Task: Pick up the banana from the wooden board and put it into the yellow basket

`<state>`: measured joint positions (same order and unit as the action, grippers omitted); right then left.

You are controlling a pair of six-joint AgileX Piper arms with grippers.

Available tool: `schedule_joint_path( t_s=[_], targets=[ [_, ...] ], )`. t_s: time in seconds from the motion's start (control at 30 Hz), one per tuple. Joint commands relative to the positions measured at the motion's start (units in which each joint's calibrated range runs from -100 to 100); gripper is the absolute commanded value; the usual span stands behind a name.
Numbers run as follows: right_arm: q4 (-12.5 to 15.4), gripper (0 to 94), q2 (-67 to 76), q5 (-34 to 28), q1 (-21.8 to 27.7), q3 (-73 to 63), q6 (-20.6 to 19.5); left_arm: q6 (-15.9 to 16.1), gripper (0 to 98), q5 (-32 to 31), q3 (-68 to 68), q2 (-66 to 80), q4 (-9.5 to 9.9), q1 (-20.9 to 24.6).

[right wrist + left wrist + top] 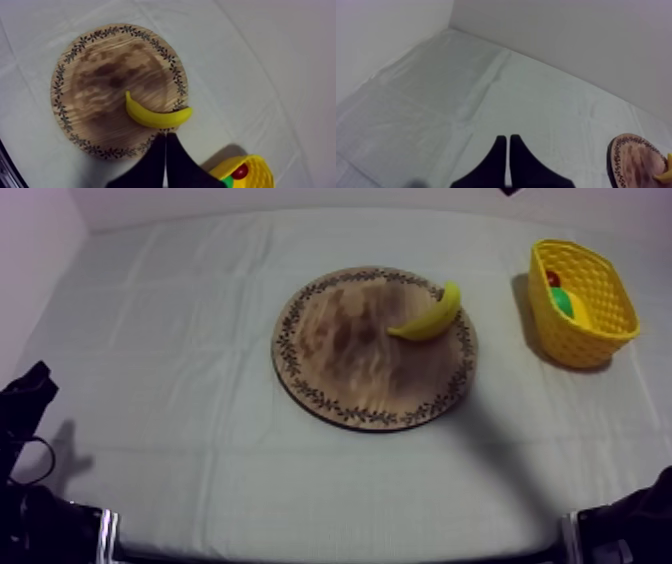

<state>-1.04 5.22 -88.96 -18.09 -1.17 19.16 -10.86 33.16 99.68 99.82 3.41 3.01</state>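
Grey-white cloth underlies board; banana just beyond right pincer, pressed together.

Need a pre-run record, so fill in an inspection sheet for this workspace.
Surface: grey-white cloth, creased.
Job's things: yellow toy banana lying on round wooden board with patterned rim, at its basket-side edge; yellow lattice basket upright at table's right.
Clutter: small red fruit and green fruit inside the basket.
Grippers: left gripper shut, empty; right gripper shut, empty.
Cables: nothing seen near board or basket.
Surroundings: plain white walls behind and left.
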Motion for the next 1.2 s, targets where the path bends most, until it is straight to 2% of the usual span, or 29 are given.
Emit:
schedule_joint_path(
  t_s=[0.0,0.13,0.3,0.47,0.6,0.77,0.87,0.97,1.1,1.17],
  targets=[
    [0.6,0.4,-3.2,-2.5,0.0,-3.2,6.9,0.0,0.1,0.0,0.0,0.0,-0.01,0.0],
    [1.1,0.4,-3.8,-4.8,-0.3,-2.5,18.3,0.0,0.1,0.0,0.0,0.0,-0.01,0.0],
    [-1.0,0.3,-3.7,-6.7,-0.6,-1.5,32.5,0.0,0.1,0.0,0.0,0.0,-0.01,0.0],
    [-2.8,0.5,-3.5,-7.1,0.0,-2.2,41.2,0.0,0.1,0.0,0.0,0.0,-0.01,0.0],
    [-3.5,0.6,-3.6,-7.2,-0.1,-3.4,43.0,0.0,0.1,0.0,0.0,0.0,-0.01,0.0],
    [-4.5,0.8,-3.7,-7.3,-1.1,-3.0,42.2,0.0,0.1,0.0,0.0,0.0,-0.01,0.0],
    [-5.2,6.1,-3.8,-7.3,-1.9,-2.4,41.4,0.0,0.1,0.0,0.0,0.0,-0.01,0.0],
    [-5.4,18.1,-3.9,-7.3,-2.0,-2.2,40.9,0.0,0.1,0.0,0.0,0.0,-0.01,0.0],
    [-5.3,44.2,-4.3,-7.0,-1.4,-2.5,40.4,0.0,0.1,0.0,0.0,0.0,-0.01,0.0],
    [-5.5,53.8,-4.5,-6.8,-1.2,-2.7,40.3,0.0,0.1,0.0,0.0,0.0,-0.01,0.0]
  ],
)
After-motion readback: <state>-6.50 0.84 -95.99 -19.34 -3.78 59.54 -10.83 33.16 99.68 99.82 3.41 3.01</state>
